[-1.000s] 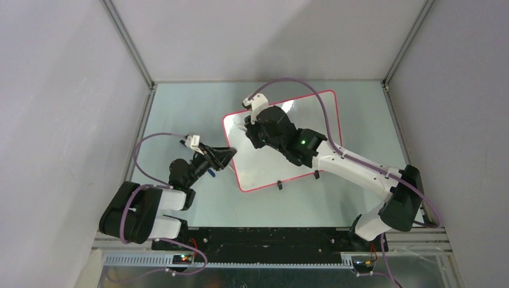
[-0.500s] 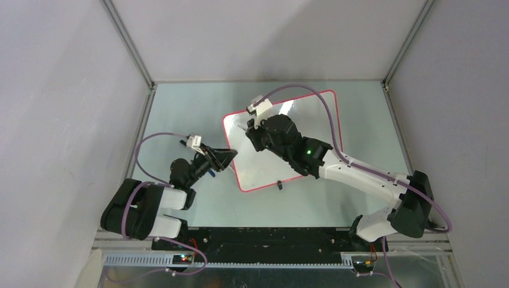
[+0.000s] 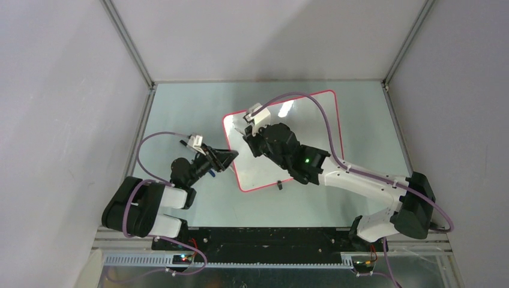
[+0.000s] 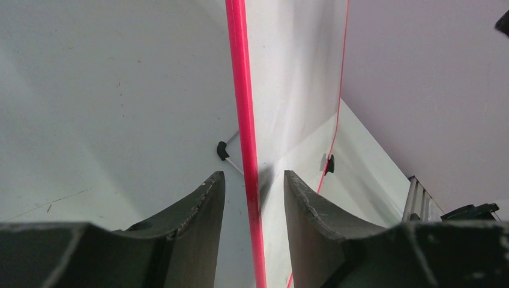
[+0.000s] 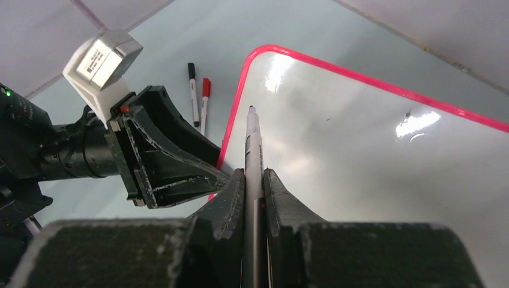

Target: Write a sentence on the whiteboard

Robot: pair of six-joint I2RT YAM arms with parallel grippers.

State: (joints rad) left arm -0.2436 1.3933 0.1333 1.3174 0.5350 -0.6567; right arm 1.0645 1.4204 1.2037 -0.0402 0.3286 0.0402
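- Whiteboard [image 3: 300, 114] stands propped at a slant on the tabletop [image 3: 180, 108], right of centre and turned askew. One corner sits close to the far edge, and the side with the black clip feet [image 4: 222, 150] faces the near edge.
- No blue writing shows on any part of the board in view, so the sentence is judged not yet begun.
- Left gripper [image 4: 252, 177] is at the board's left edge. Its jaws stand apart, one on each side of the red frame [image 4: 243, 90], with a sliver of gap on both sides. It is not clamped, as far as the wrist view shows.
- Right gripper [image 5: 255, 180] is closed tight on a marker [image 5: 252, 141], gripping mid-barrel. The tip points out over the board just inside its left edge, near the far-left corner. Whether the tip touches the board cannot be told.
- Three spare markers [image 5: 193, 90] lie on the tabletop just left of the board, apart from it.
- Handling, board: judged thin, stiff and light, with a glossy face. It will likely skate on the smooth tabletop under pen pressure. It is best held at the frame edge, clear of the writing area.
- Handling, marker: it has a slim, rigid, smooth barrel that can twist or slip in the pads. The tip is probably soft, so light downward pressure should suffice.
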